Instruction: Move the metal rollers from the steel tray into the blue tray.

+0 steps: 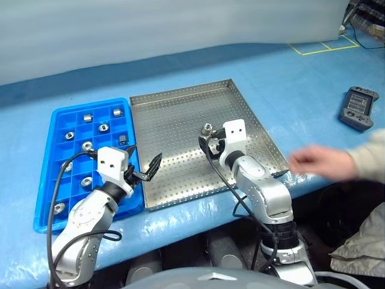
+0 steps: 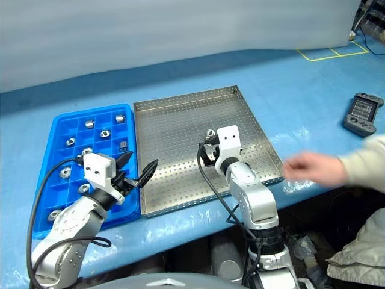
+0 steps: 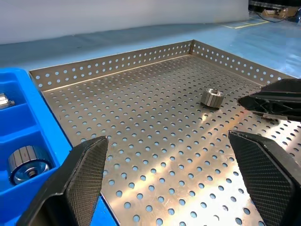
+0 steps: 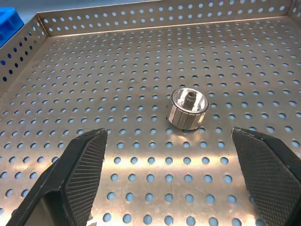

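My right claw (image 4: 171, 174) is spread wide and empty over the steel tray (image 1: 180, 102) — one roller (image 4: 187, 108) lies on the floor just ahead between its fingers, untouched. My left claw (image 1: 142, 168) is wide open too, empty, at the seam beside the blue tray (image 1: 45, 180), which holds other rollers.

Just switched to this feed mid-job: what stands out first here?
One metal roller lies alone on the steel tray, with the open right end effector lined up just short of it. The other rollers already sit in the blue tray on the robot's left. A person's hand reaches in at the tray's right edge.
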